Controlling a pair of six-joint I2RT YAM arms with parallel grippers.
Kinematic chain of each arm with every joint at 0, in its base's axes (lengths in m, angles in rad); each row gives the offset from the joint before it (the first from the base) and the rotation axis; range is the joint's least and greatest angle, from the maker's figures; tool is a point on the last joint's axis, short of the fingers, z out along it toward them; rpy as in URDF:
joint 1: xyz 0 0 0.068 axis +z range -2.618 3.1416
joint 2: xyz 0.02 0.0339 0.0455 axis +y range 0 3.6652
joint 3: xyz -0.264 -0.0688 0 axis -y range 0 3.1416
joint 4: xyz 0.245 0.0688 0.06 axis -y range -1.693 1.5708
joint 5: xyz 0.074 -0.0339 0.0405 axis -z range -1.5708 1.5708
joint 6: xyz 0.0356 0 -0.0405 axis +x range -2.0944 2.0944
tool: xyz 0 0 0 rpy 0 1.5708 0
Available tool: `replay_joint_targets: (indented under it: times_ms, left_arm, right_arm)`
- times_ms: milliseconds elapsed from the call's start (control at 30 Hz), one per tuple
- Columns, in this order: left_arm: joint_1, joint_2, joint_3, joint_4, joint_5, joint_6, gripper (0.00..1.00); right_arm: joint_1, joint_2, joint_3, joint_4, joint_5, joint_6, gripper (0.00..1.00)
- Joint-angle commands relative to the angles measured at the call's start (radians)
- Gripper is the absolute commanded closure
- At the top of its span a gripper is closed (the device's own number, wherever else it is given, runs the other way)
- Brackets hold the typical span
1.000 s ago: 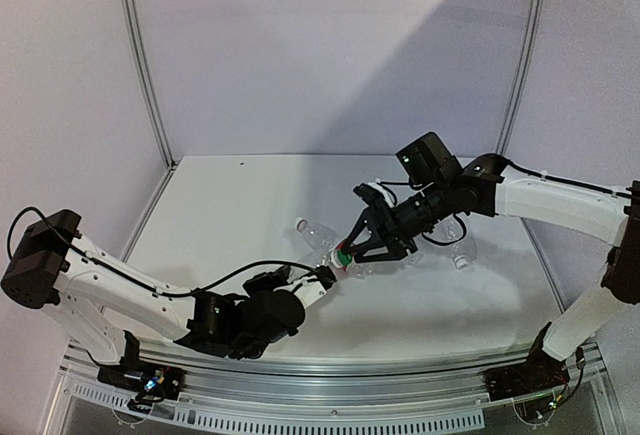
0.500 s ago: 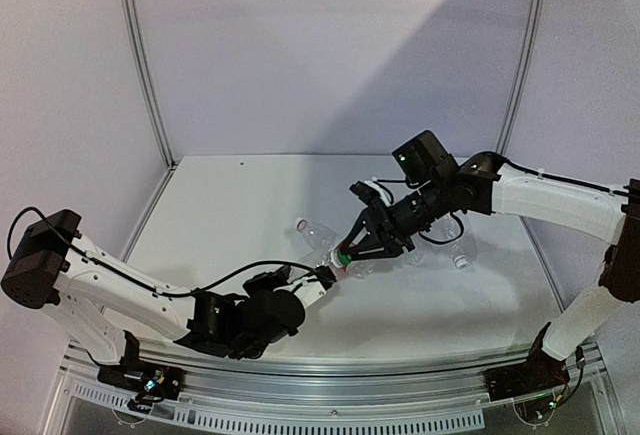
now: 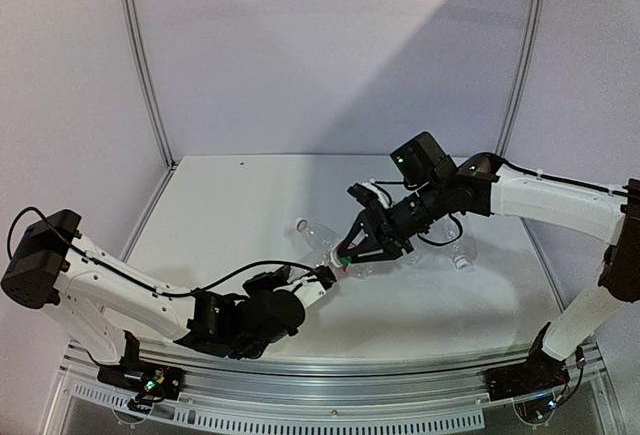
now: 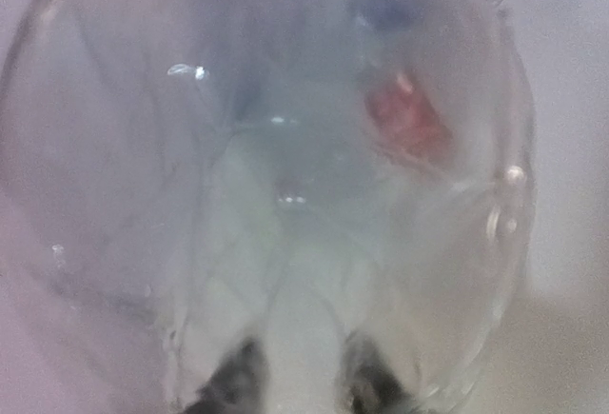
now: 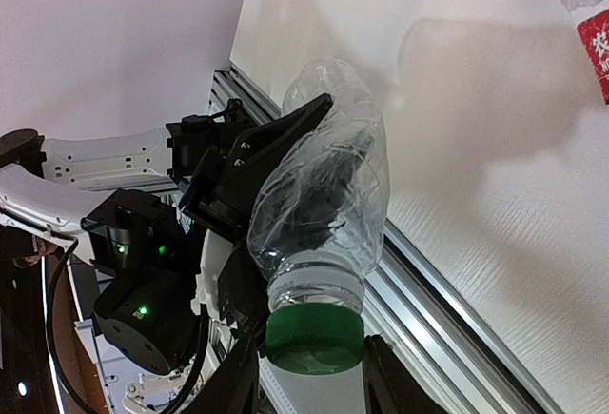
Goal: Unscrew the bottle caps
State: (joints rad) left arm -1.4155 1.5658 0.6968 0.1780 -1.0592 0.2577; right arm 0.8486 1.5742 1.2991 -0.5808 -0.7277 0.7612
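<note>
Left claw (image 3: 324, 276) clamps the unlabelled bottle (image 5: 328, 176) by its body, bracing it above the tabletop (image 3: 230, 215); right claw (image 5: 312, 362) grasps the green cap (image 5: 314, 333) on that bottle's neck, seemingly to twist it off.

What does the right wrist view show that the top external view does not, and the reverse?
Only right wrist: the held clear bottle is dented, and a red-labelled bottle shows at the edge. Only top external: several loose bottles lying on the table. Both: the right gripper on the green cap, the left gripper clamping the bottle.
</note>
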Motion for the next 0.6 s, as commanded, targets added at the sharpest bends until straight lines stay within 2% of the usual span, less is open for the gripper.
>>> replay_joint_targets:
  times_ms: [0,433,567]
  left_arm:
    - [0.006,0.008,0.011,0.006,-0.001,-0.015,0.96]
    - [0.006,0.011,0.017,-0.003,0.009,-0.024,0.96]
    - [0.006,0.008,0.017,-0.006,0.008,-0.026,0.96]
  right_arm:
    - [0.008,0.018,0.022,-0.016,0.0,-0.014,0.62]
    - [0.01,0.042,0.032,-0.015,0.002,-0.025,0.64]
    - [0.01,0.044,0.046,-0.026,0.017,-0.038,0.73]
